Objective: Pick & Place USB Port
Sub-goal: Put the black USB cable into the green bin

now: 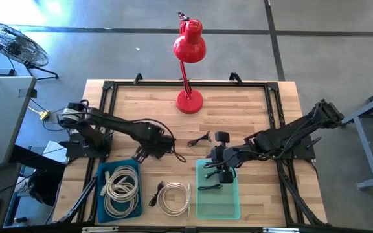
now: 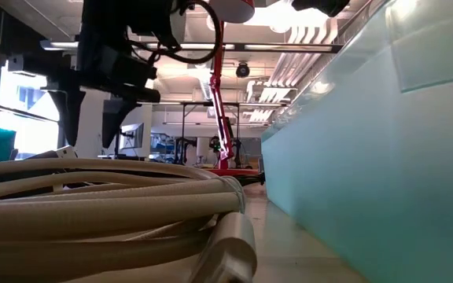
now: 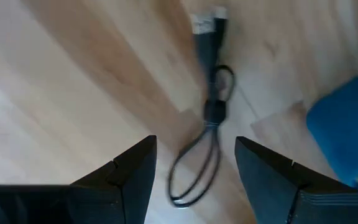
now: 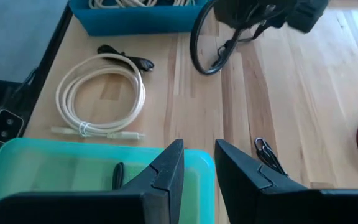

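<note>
**Two grippers over the wooden table, black USB cables still lying free**

The left gripper (image 1: 149,153) hangs over the light wooden table (image 1: 251,110), just beside the upper right corner of the blue plastic bin (image 1: 102,194). Its two dark fingers (image 3: 126,177) stand apart with nothing between them. In the left wrist view a small bundled black USB cable (image 3: 207,118) lies flat on the wood right below the open fingers, with its plugs pointing away from the gripper, and the blue bin shows at the edge.

The right gripper (image 1: 222,169) is above the far edge of the translucent teal plastic tray (image 1: 232,210). Its fingers (image 4: 163,171) are close to each other, with only a narrow gap, and they hold nothing. A black cable (image 1: 210,188) lies inside the tray. Another small black cable (image 1: 199,140) lies on the wood between the two grippers, near the base of the red desk lamp (image 1: 189,48).

A coiled white cable (image 1: 173,197) lies on the table between the bin and the tray, with one more short black cable (image 1: 158,191) touching its left side. The blue bin holds a pile of beige cables (image 1: 122,188).
</note>
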`<state>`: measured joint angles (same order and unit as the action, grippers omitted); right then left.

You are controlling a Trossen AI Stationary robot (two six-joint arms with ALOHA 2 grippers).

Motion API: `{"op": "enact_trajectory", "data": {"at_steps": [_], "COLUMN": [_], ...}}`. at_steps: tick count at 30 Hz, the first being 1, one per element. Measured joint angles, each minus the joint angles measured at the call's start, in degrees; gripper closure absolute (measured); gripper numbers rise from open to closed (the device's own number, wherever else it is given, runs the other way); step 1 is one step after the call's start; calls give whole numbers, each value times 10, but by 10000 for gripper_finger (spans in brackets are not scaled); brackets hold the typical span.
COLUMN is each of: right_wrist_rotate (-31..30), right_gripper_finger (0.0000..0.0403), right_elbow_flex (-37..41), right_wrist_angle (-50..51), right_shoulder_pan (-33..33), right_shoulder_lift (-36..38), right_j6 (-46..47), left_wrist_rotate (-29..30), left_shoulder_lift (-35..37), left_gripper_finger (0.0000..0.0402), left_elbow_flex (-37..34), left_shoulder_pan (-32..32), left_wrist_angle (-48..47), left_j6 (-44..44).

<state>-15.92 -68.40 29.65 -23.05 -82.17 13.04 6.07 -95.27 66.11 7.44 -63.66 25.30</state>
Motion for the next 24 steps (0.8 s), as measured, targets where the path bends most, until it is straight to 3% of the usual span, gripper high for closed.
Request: {"op": "enact_trajectory", "data": {"at_steps": [8, 17, 20, 24], "right_wrist_rotate": [0, 16, 17, 16], "right_gripper_finger": [320, 320, 320, 320], "right_elbow_flex": [0, 0, 0, 0], "right_wrist_angle": [1, 1, -4, -15], "right_shoulder_pan": [0, -2, -9, -17], "right_shoulder_lift": [0, 0, 0, 0], "right_j6": [-2, 0, 0, -2], "left_wrist_rotate": [-56, -17, -6, 9], "left_shoulder_lift": [-50, -107, -122, -124], "left_gripper_finger": [188, 196, 242, 368], "left_elbow_flex": [0, -23, -23, -23], "left_shoulder_pan": [1, 1, 1, 1], "left_wrist_angle": [13, 64, 61, 62], "left_j6": [-16, -17, -29, -32]}}
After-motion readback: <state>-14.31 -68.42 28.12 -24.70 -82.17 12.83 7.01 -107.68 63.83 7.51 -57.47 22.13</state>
